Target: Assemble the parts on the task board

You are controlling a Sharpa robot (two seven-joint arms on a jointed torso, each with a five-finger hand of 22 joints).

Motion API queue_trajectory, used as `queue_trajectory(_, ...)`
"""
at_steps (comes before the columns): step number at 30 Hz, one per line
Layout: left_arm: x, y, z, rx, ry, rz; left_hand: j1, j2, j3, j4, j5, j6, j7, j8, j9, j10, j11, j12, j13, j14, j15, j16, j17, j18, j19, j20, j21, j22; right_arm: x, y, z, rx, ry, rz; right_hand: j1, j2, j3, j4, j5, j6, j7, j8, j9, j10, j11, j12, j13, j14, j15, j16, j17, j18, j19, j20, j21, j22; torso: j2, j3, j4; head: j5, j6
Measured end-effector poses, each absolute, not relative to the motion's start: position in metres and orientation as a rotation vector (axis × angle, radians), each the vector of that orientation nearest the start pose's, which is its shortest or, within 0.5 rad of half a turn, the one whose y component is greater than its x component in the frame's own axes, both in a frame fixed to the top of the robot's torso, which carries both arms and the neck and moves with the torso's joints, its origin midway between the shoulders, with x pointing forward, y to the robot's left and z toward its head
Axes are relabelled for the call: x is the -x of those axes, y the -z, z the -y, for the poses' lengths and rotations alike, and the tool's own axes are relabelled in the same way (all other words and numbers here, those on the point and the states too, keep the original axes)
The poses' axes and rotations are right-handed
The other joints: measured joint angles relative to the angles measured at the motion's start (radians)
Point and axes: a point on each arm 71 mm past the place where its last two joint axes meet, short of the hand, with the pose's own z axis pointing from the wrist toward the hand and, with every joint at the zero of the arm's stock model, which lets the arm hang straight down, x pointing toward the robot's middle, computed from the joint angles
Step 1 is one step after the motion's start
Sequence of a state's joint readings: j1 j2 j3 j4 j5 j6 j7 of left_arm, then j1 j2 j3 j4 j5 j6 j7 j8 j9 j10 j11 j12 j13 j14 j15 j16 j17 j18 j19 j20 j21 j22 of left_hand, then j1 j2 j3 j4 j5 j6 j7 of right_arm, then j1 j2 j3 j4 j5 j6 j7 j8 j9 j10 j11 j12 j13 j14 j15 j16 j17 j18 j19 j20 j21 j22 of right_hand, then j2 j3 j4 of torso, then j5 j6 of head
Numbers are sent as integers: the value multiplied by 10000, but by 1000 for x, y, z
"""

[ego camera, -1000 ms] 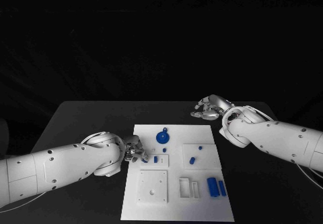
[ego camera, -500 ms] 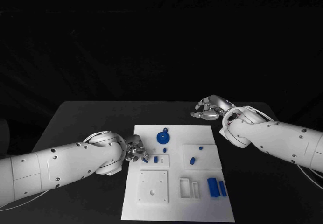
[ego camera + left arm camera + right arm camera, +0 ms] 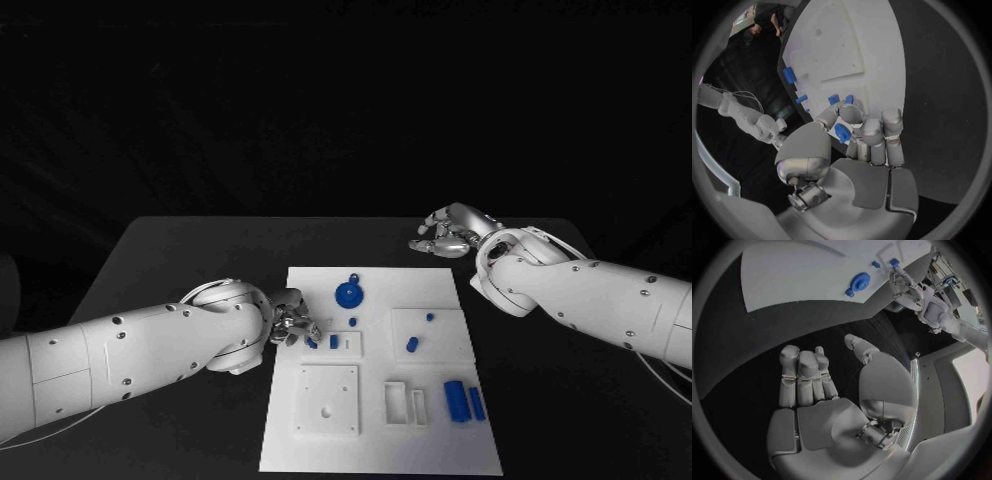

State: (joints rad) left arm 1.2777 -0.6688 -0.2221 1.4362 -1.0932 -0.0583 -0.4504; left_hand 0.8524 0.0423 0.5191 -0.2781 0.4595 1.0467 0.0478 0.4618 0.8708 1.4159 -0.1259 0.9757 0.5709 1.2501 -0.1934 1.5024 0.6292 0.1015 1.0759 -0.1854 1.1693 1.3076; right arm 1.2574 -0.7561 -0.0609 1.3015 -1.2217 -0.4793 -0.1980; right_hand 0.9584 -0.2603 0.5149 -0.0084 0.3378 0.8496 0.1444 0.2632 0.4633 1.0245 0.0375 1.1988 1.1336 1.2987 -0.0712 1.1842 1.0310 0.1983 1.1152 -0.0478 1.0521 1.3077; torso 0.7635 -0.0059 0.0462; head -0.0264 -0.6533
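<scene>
Small blue plastic part [image 3: 842, 132] sits pinched in the fingertips of the left hand [image 3: 293, 326] at the left edge of the white task board [image 3: 433, 452], just beside its slots, while the right hand [image 3: 453, 231], fingers curled on nothing, hangs well beyond the far edge.

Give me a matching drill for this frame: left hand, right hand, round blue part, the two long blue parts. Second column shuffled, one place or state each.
1. left hand
2. right hand
3. round blue part
4. two long blue parts

A. at the task board's far end
B. side by side near its right edge, on the near half
C. pinches a small blue part
D. off the board, over bare table, holding nothing

1-C, 2-D, 3-A, 4-B
</scene>
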Motion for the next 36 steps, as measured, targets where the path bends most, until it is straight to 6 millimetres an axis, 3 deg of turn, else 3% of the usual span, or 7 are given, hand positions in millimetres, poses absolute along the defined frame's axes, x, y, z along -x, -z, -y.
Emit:
queue_trajectory(4,-483,246,-159,865,4447,-22215,0,0,-1,1,-118,6,0,-21,119,4,4,0,-1,6,5,0,4,0,0,0,0,-1,-538,171,239,-2442,-5204,-15672,0,0,0,0,0,-21,21,0,0,0,0,0,0,0,0,0,8,0,-1,1,0,0,-1,-5,0,-12,-6)
queue_trajectory(8,-483,246,-159,848,4419,-22210,-72,-72,-22,153,-763,35,-23,-25,133,8,7,38,-1,-20,-22,0,14,6,0,1,0,-1,-538,171,239,-2440,-5206,-15672,0,0,0,0,0,-28,27,0,0,0,0,0,0,0,0,0,8,0,-1,2,0,0,-2,-6,1,-18,-7)
queue_trajectory(11,-484,246,-159,850,4392,-22211,-211,-213,-60,251,-932,197,-157,-91,145,-4,-6,38,-2,87,-143,0,14,152,0,1,0,-2,-538,171,239,-2440,-5205,-15671,0,0,0,0,35,-28,27,0,0,0,0,0,1,0,0,0,8,0,-2,2,0,0,-2,-6,2,-22,-5)
queue_trajectory(23,-484,248,-160,792,4287,-22206,-370,-558,-33,460,-1121,636,-485,-156,131,-26,-37,38,-27,191,-269,0,23,296,0,1,0,-3,-538,171,240,-2442,-5199,-15672,0,0,0,0,40,-43,8,0,0,0,0,0,1,0,0,0,7,0,-4,5,0,0,-1,-10,6,-25,1)
queue_trajectory(26,-484,248,-160,780,4268,-22206,-315,-605,46,394,-914,683,-495,-157,147,-25,-37,38,-43,191,-269,0,34,298,0,1,27,-4,-538,172,240,-2442,-5199,-15673,0,0,0,0,40,-43,8,0,0,0,0,0,2,0,0,0,7,0,-4,6,0,0,-1,-10,6,-25,5)
queue_trajectory(31,-483,248,-160,759,4264,-22203,-248,-588,67,256,-36,723,-502,-212,237,-33,-28,38,-76,193,-270,0,42,293,0,1,38,-4,-538,172,240,-2444,-5195,-15673,0,0,0,0,40,-43,5,0,0,0,0,0,-8,0,-1,0,6,0,13,11,0,0,1,-11,6,-26,4)
queue_trajectory(36,-483,248,-160,735,4250,-22191,-218,-618,55,241,234,751,-495,-253,263,-51,-7,38,-97,194,-269,0,43,279,0,1,38,4,-538,172,240,-2446,-5193,-15675,0,0,0,0,40,-40,1,0,0,0,0,0,-8,0,-1,0,6,1,-3,-38,0,0,2,-12,4,-32,-2)
